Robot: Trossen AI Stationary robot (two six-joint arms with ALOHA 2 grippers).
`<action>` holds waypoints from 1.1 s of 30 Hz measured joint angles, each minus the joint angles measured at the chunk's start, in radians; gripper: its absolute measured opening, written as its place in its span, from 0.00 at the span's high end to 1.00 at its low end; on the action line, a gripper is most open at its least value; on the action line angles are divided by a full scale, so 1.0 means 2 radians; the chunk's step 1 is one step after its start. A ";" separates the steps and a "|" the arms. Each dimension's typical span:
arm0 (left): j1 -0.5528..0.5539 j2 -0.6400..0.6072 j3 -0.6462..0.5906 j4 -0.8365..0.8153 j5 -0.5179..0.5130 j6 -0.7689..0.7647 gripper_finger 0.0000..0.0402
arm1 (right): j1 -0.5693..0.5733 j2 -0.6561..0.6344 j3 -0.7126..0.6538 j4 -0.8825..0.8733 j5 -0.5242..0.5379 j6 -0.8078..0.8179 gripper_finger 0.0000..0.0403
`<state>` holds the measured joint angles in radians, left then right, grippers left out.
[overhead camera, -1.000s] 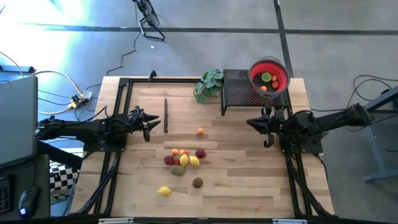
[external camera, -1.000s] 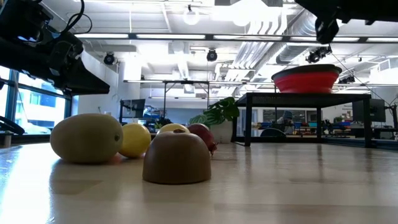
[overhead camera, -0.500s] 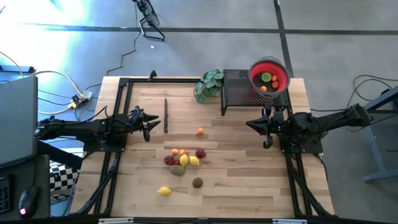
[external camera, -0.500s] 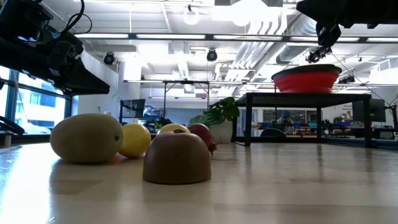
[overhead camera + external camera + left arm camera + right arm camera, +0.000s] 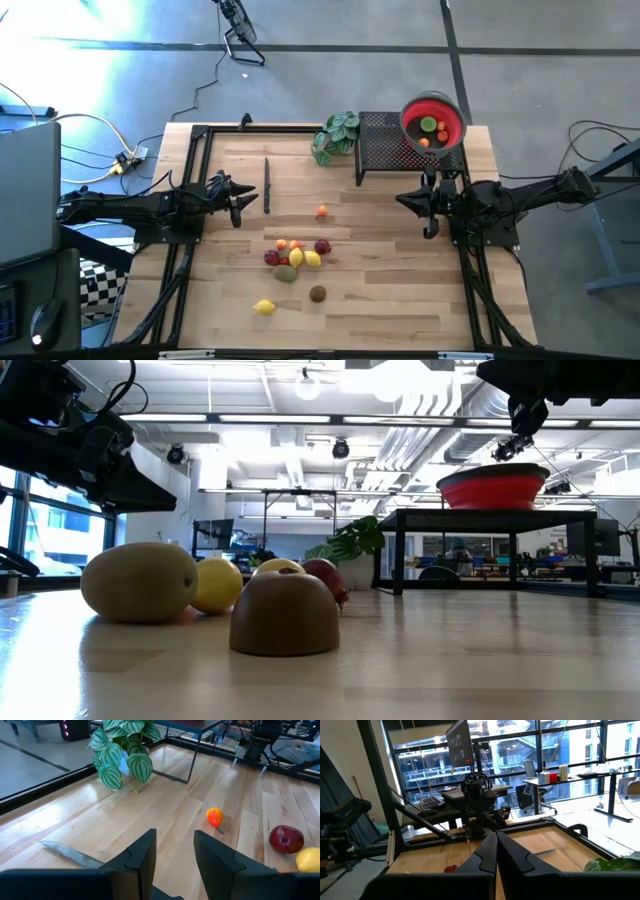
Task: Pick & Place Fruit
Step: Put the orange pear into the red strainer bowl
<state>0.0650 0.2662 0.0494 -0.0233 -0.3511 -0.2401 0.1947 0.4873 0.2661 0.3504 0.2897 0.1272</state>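
Several small toy fruits (image 5: 295,255) lie in a cluster on the wooden table's middle, resting on their undersides; the low view shows a green-brown one (image 5: 140,582), a yellow one (image 5: 218,584) and a brown one (image 5: 285,613). A small orange fruit (image 5: 321,211) (image 5: 214,816) lies alone farther back, a yellow one (image 5: 264,307) and a brown one (image 5: 317,293) nearer the front. More fruits sit in the red bowl (image 5: 448,112). My left gripper (image 5: 240,200) (image 5: 174,836) stands open at the table's left, pointing toward the orange fruit. My right gripper (image 5: 415,200) (image 5: 496,836) is shut and empty, raised at the right.
The red bowl stands on a black mesh stand (image 5: 385,150) at the far right. A green leafy plant (image 5: 337,135) stands beside the stand. A knife (image 5: 267,185) (image 5: 70,854) lies on the table in front of my left gripper. Black frame rails (image 5: 190,170) run along the table's sides.
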 joint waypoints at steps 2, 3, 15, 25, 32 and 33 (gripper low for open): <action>0.000 0.000 0.000 0.000 0.000 0.000 0.68 | 0.000 0.000 0.000 0.000 0.000 0.000 0.99; 0.000 0.000 0.000 0.000 0.000 0.000 0.68 | 0.000 0.000 0.000 0.000 0.000 0.000 0.99; 0.000 0.000 0.000 0.000 0.000 0.000 0.68 | 0.000 0.001 0.000 0.000 0.000 0.000 0.99; 0.000 0.000 0.000 0.000 0.000 0.000 0.68 | -0.001 0.001 0.000 -0.002 0.000 -0.012 0.99; 0.000 0.000 0.000 0.006 -0.002 0.000 0.68 | -0.001 0.001 0.000 -0.002 0.000 -0.027 0.99; 0.000 0.000 0.000 0.006 -0.002 0.000 0.68 | -0.001 0.001 0.000 -0.002 0.000 -0.027 0.99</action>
<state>0.0650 0.2664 0.0486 -0.0105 -0.3542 -0.2401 0.1936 0.4900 0.2661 0.3473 0.2897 0.0742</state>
